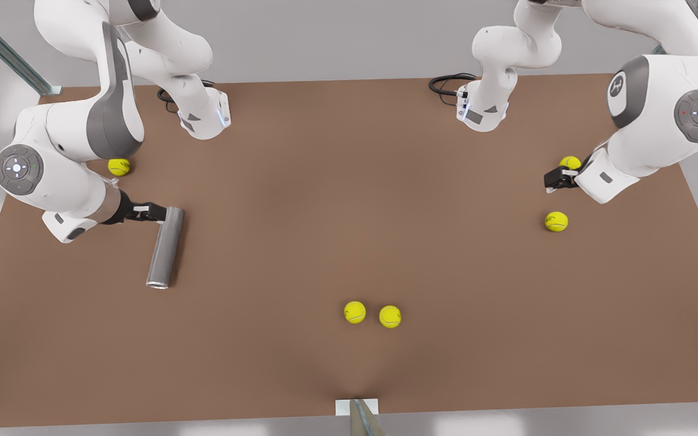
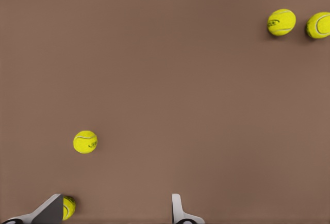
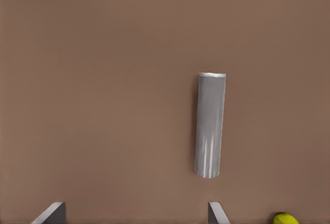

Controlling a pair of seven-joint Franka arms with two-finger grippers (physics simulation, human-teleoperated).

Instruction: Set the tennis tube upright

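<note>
- Front view: plain grey metallic cylinder, the tennis tube [image 1: 165, 247], lying flat on the brown table [image 1: 325, 181] at the front view's left, lighter rim toward the camera. Right gripper [image 1: 156, 213] by the tube's far end, probably lined up for a pick. Left gripper [image 1: 550, 183] at the front view's right, just beside a yellow tennis ball [image 1: 570, 162], waiting.
- Left wrist view: fingers [image 2: 178, 211] spread, nothing between them. More balls scattered well ahead.
- Right wrist view: fingers [image 3: 51, 212] wide apart, nothing clamped. Tube lying ahead, clear of both, rim end farthest off. Likely held open for the approach. Not yet upright.
</note>
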